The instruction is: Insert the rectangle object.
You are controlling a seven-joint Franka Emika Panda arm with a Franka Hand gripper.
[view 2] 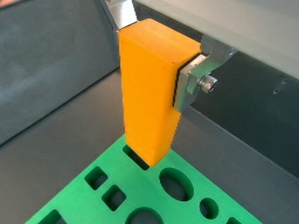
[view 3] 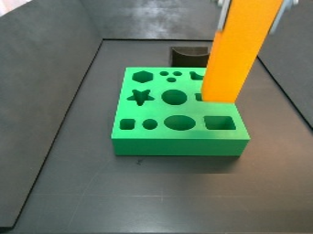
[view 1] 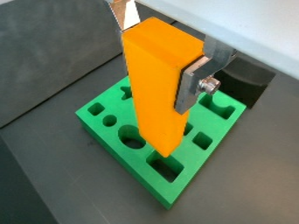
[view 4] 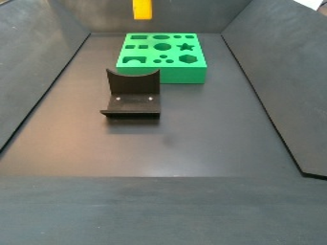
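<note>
**Above the green board, block held upright**

Over the green board [view 3: 178, 114] I hold the rectangle object [view 1: 158, 87] upright, my gripper [view 1: 163, 74] clamped on its upper part; the jaws are closed against two opposite faces, and one silver finger [view 1: 194, 86] with its screw shows plainly in both wrist views. In a side view the block [view 3: 232, 50] hangs over the board's right part, its lower end above the holes; it does not touch the board yet. In a wrist view its lower end [view 2: 149, 149] shows against a dark rectangular slot on the board's edge, but still hovers well above it.

To do this step well, I judge I should keep the block vertical, square its faces to the slot's sides, and go straight down slowly. A slight twist would likely catch a corner on the rim. I should hold my grip until the block is seated.

It is a tall, plain orange-yellow bar with smooth faces and crisp edges, brighter on top and deeper orange on the sides. From the far side view only its lower end [view 4: 141, 9] shows, above the board [view 4: 166, 55], with the fixture [view 4: 132, 92] standing nearer on the table [view 4: 192, 144].
</note>
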